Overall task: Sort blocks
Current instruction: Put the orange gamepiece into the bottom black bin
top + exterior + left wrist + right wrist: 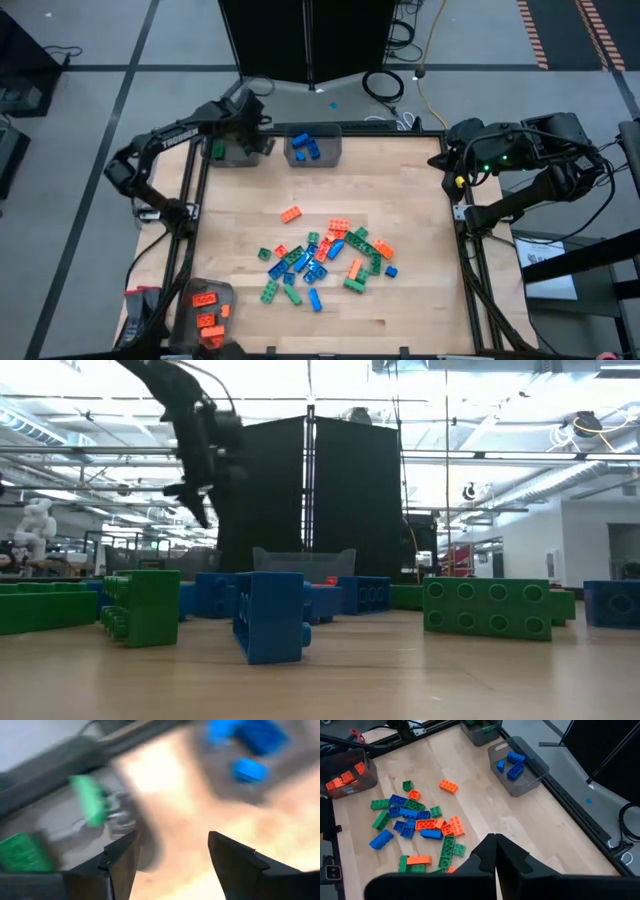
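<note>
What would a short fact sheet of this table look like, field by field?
Left tool: open, above the bin of green blocks at the table's far left corner
Right tool: shut, waiting off the table's right edge
Blue blocks' bin: beside the green one
Orange blocks' bin: near left corner
Unsorted pile: mixed orange, green and blue blocks, mid-table
Lone orange block: just apart from the pile

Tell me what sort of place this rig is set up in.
Probably a robotics lab or industrial workshop. The low view shows a high ceiling with exposed beams and long light strips, the high view shows a grey tiled floor with loose cables, and the wooden table sits in a metal frame.
</note>
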